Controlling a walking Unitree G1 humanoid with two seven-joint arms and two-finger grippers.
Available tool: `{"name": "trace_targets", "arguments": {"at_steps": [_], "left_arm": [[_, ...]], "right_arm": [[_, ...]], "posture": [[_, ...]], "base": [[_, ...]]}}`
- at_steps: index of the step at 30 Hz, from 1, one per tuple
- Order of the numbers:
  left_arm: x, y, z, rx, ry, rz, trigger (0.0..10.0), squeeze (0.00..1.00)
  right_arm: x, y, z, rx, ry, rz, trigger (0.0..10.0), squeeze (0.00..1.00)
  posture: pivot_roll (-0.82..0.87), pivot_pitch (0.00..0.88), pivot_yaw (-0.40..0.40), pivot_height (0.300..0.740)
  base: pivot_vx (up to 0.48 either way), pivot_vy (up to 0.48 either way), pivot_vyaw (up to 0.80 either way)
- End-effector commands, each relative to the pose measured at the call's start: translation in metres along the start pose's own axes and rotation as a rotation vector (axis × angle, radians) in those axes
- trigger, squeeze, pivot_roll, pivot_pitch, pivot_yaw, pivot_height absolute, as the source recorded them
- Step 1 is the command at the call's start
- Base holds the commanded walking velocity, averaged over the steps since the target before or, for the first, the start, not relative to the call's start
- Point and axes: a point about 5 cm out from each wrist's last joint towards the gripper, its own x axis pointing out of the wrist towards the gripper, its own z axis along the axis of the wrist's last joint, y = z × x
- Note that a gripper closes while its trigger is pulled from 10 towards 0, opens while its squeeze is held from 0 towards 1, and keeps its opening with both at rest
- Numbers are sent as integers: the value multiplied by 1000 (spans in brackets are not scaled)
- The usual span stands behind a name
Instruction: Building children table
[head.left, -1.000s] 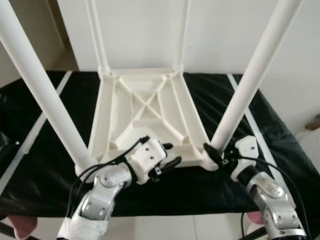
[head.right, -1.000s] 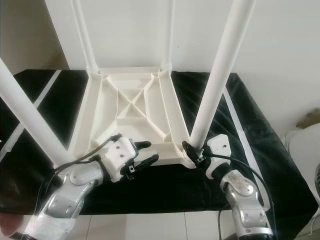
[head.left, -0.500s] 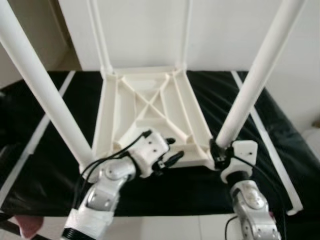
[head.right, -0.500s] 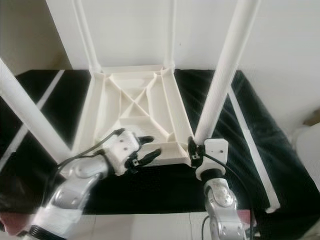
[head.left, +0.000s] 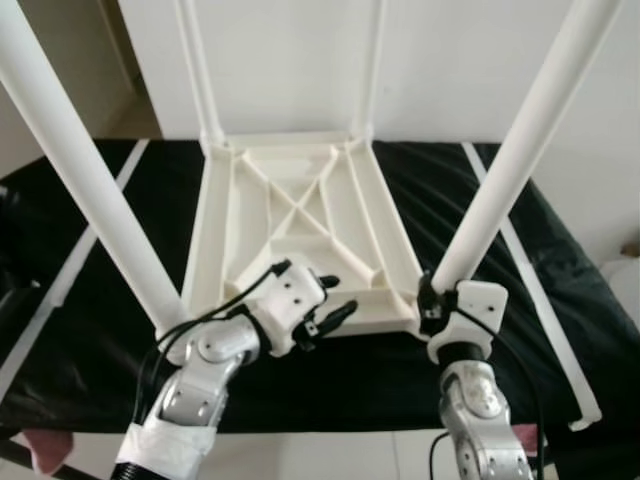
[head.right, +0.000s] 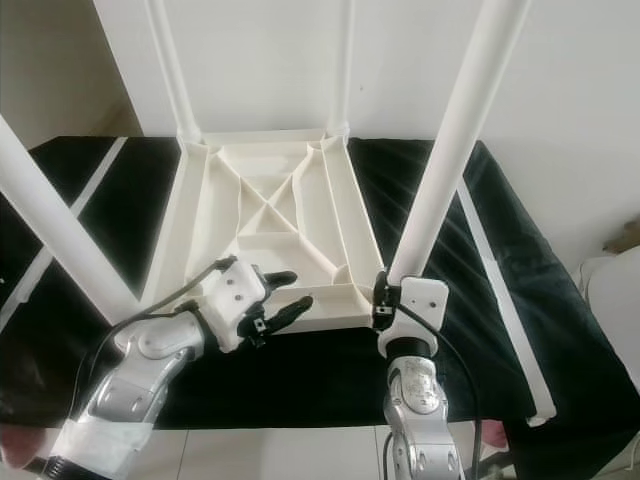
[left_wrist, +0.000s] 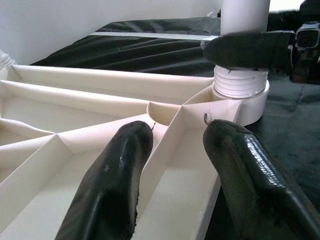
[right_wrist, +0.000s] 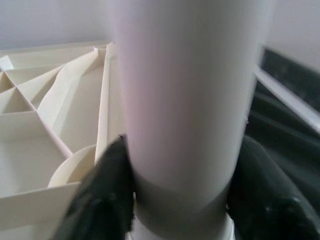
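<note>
A big black cloth (head.left: 90, 300) covers the surface in front of the robot. A white table (head.left: 300, 230) lies upside down in the middle of the cloth, its ribbed underside facing up. Four white legs stick up from its corners. The near left leg (head.left: 85, 170) and the near right leg (head.left: 515, 150) look the thickest.

The right gripper (head.left: 432, 300) is at the near right corner of the table. Its two black fingers (right_wrist: 102, 200) squeeze the bottom of the near right leg, one on each side.

The left gripper (head.left: 335, 300) is at the near edge of the table. Its fingers (left_wrist: 115, 175) are spread apart over a rib and hold nothing.
</note>
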Motion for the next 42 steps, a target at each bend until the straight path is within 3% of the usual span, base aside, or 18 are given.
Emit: {"name": "trace_targets", "arguments": {"at_steps": [1,8,13,14,21,25,28,31,32,34,35,37,38,42], "left_arm": [[-2,2,0,-1,6,38,10000,0],[-2,1,0,-1,6,37,10000,0],[-1,-3,1,-5,0,30,10000,0],[-1,-3,0,-7,1,31,10000,0],[0,-2,0,-6,1,26,10000,0],[1,-2,0,-5,-2,23,10000,0],[4,-4,3,-5,-8,5,10000,0],[7,-7,3,4,-5,-18,10000,0],[8,-8,3,10,-4,-21,10000,0],[9,-8,3,9,-6,-23,10000,0],[10,-9,4,8,-8,-23,10000,0],[10,-9,4,8,-8,-23,10000,0],[10,-9,4,8,-9,-22,10000,0],[7,-9,4,3,-7,-9,10000,0]], "right_arm": [[-5,2,-7,65,41,-42,10000,1000],[-5,-7,1,28,-1,35,10000,1000],[-6,-16,3,1,9,161,10000,1000],[-6,-18,3,-5,16,209,10000,0],[-2,-33,3,-97,43,470,10000,0],[3,-38,4,-133,54,542,10000,0],[19,-41,6,-196,63,624,10000,0],[33,-41,11,-188,59,654,10000,0],[35,-39,11,-188,64,677,9373,0],[37,-37,9,-197,74,712,5725,0],[38,-36,7,-205,80,718,2039,0],[39,-37,7,-209,82,722,2039,0],[39,-36,6,-208,92,737,0,0],[34,-38,-1,-199,132,805,0,0]], "posture": [[-141,92,16,740],[-144,87,8,740],[-150,80,2,740],[-152,80,0,740],[-159,72,0,740],[-159,66,6,740],[-159,63,15,740],[-156,60,13,740],[-154,61,11,740],[-153,61,10,740],[-151,61,8,740],[-151,61,8,740],[-145,63,4,740],[-138,67,-4,740]], "base": [[0,0,0],[0,0,0],[0,0,0],[0,0,0],[0,0,0],[0,0,0],[0,0,0],[0,0,0],[0,0,0],[0,0,0],[0,0,0],[0,0,0],[0,0,0],[0,0,0]]}}
